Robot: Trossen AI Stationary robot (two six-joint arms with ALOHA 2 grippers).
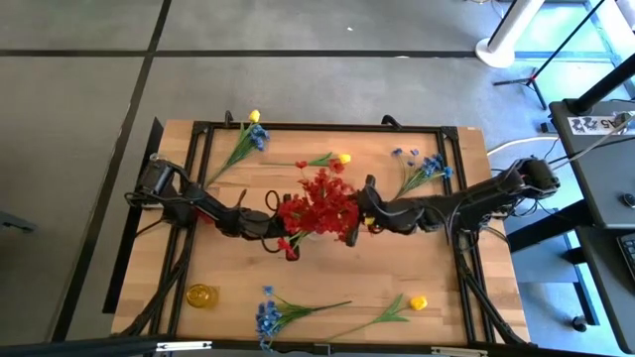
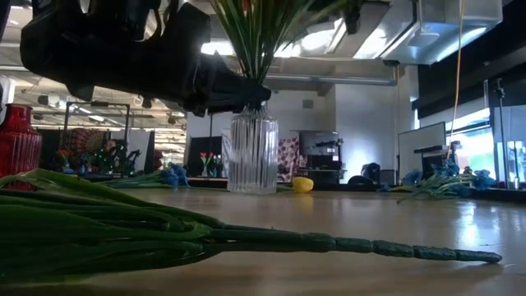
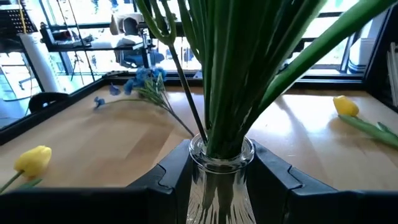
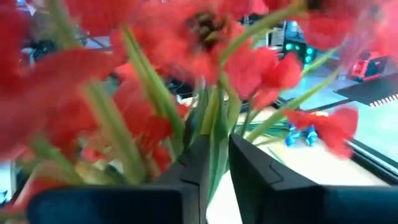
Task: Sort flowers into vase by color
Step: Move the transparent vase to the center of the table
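Observation:
A clear ribbed glass vase [image 2: 252,152] stands on the table's middle with a bunch of red flowers [image 1: 319,206] in it. Their green stems [image 3: 230,93] rise out of its neck. My left gripper [image 3: 221,171] reaches in from the table's left and is shut on the vase. My right gripper [image 4: 216,168] comes from the table's right at bloom height [image 1: 359,213] and is shut on stems among the red blooms. Blue and yellow sprays lie loose around the table. My left gripper holds the vase by its neck just under the rim [image 3: 198,155], pinched between the two fingers [image 3: 171,180], which come in level from the table's left. The vase stands upright with its base on the table. My right gripper pinches thin green stems [image 4: 214,146] of the red bunch between its fingers [image 4: 249,174], coming from the table's right. The stems run up through the gap, and red blooms crowd around the fingers.
Blue and yellow sprays [image 1: 246,137] lie at the far left, a yellow one [image 1: 332,159] and a blue one [image 1: 422,169] far right, a blue one [image 1: 273,312] and a yellow one [image 1: 407,305] near. A yellow glass vessel [image 1: 201,295] stands near left.

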